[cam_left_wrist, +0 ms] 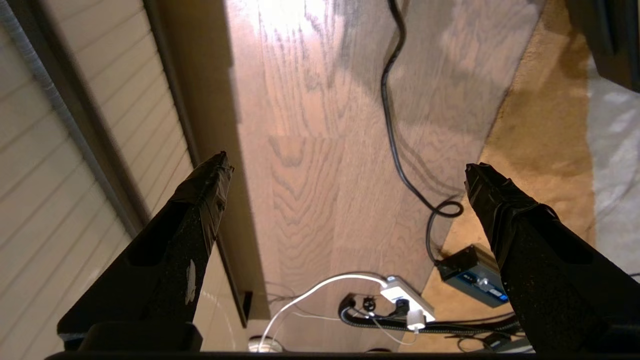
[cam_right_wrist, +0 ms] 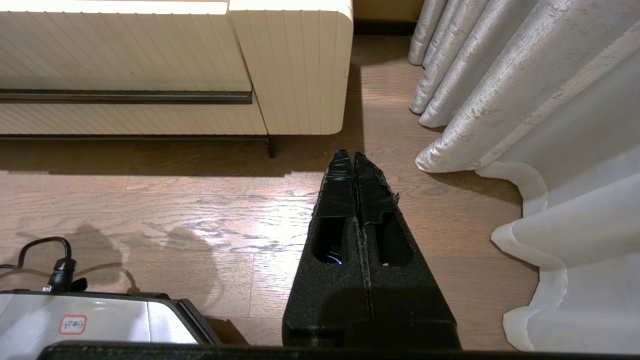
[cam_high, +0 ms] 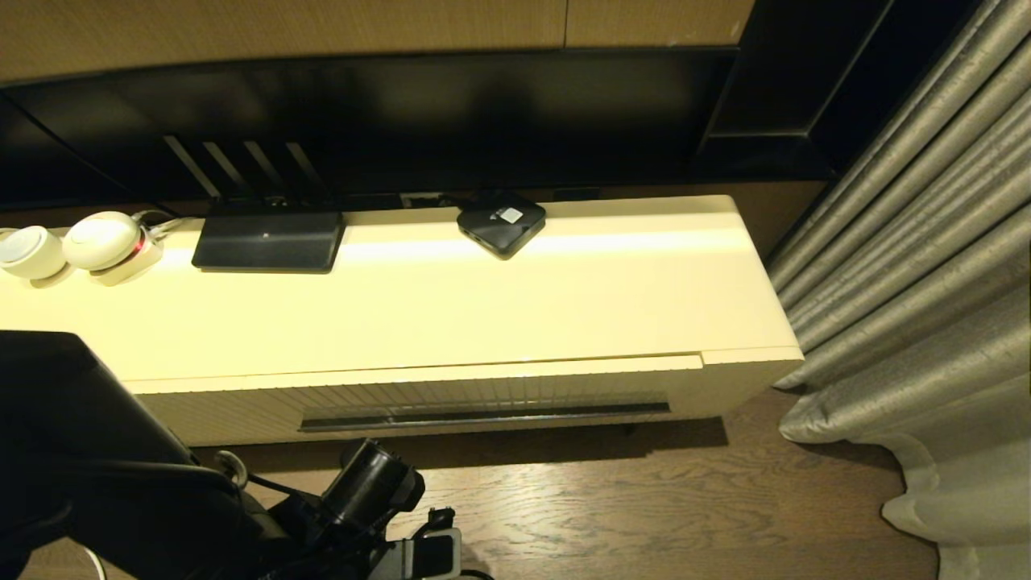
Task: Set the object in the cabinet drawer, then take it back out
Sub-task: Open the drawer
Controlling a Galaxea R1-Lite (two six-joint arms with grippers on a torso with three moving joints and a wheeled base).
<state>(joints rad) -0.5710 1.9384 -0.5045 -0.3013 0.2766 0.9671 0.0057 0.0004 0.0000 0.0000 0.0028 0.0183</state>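
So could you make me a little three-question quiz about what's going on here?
1. True or false: the cabinet drawer is shut.
2. Which gripper has its fingers spread wide? A) left gripper B) right gripper
3. Fill in: the black square box sits on the cabinet ____.

Key: 1 true; 2 A, the right one is shut and empty above the wooden floor; 3 top. The water bottle is in none of the views.
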